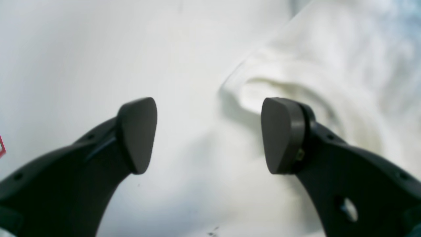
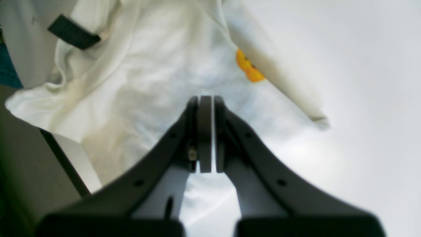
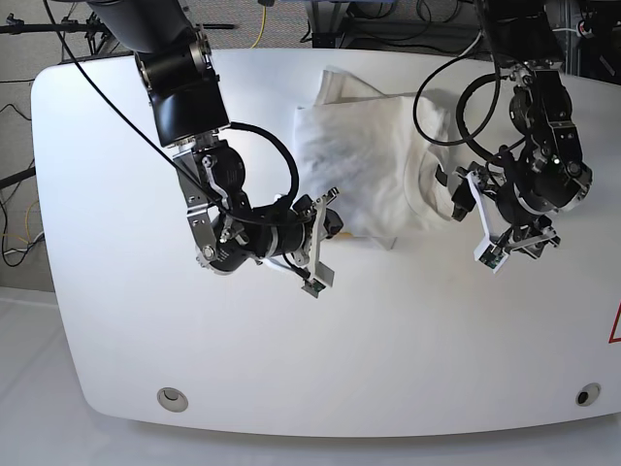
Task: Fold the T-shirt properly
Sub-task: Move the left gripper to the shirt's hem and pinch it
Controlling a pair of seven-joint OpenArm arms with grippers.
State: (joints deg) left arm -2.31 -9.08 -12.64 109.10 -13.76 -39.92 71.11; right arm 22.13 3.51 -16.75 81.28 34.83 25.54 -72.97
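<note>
Closest to our left wrist camera, the left gripper (image 1: pixel 209 135) holds its two dark pads (image 1: pixel 138 135) wide apart with nothing between them. Beyond them we see the white table (image 1: pixel 98 59) and, at upper right, a curled edge of the T-shirt (image 1: pixel 312 75) just past the right-hand pad.

Through our right wrist camera, the right gripper (image 2: pixel 206 131) has its pads pressed together; whether any cloth is pinched we cannot tell. Ahead of it the T-shirt (image 2: pixel 148 65) lies rumpled, with a black neck tag (image 2: pixel 74 32) at upper left and a yellow-orange mark (image 2: pixel 248 67) beside a folded sleeve.

From the base view, we see the T-shirt (image 3: pixel 364 160) lying on the table (image 3: pixel 388 349) between our arms, right gripper (image 3: pixel 330 218) at its lower edge, left gripper (image 3: pixel 461 199) beside its other side.
</note>
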